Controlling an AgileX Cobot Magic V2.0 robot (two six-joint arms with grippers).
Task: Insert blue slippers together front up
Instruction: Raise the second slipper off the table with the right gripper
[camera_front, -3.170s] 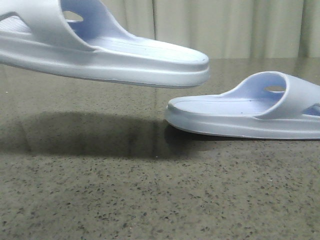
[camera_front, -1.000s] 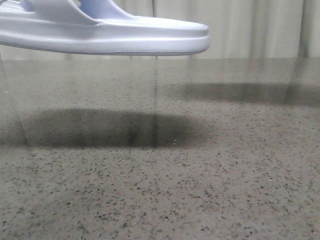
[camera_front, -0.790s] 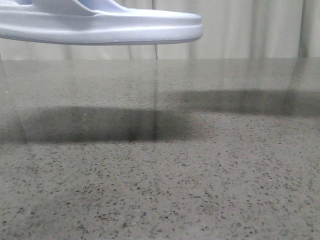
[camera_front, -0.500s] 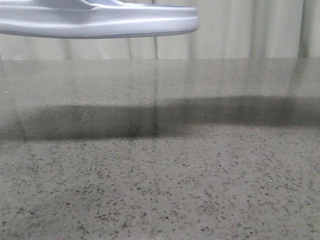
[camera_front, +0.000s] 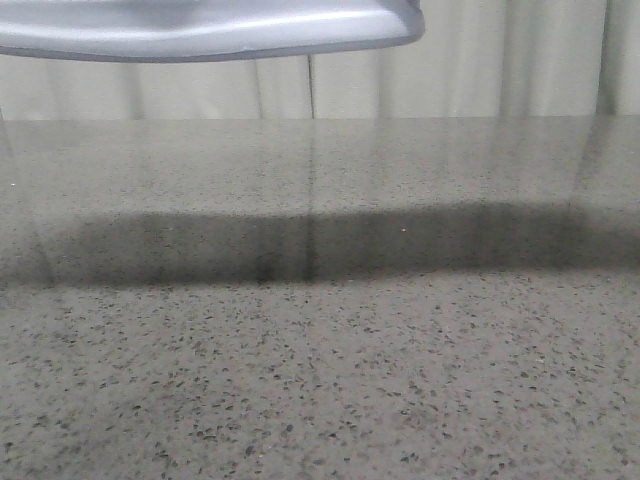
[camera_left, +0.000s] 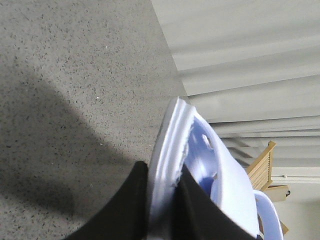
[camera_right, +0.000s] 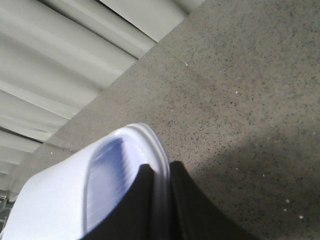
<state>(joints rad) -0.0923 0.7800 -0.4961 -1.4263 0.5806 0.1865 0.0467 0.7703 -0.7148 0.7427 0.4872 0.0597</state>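
Two pale blue slippers are off the table (camera_front: 320, 380), each pinched by its sole edge: the left slipper (camera_left: 200, 165) in the left gripper (camera_left: 162, 200), the right slipper (camera_right: 90, 195) in the right gripper (camera_right: 160, 200). Only one sole (seen from below) shows in the front view, over a long shadow (camera_front: 320, 245).

A dark speckled stone tabletop (camera_front: 330, 380) was seen, glossy and crossed by a broad shadow band (camera_front: 320, 245). Behind it, pale pleated curtains (camera_front: 500, 60) were hung — and a wooden chair (camera_left: 265, 172) was glimpsed beyond.
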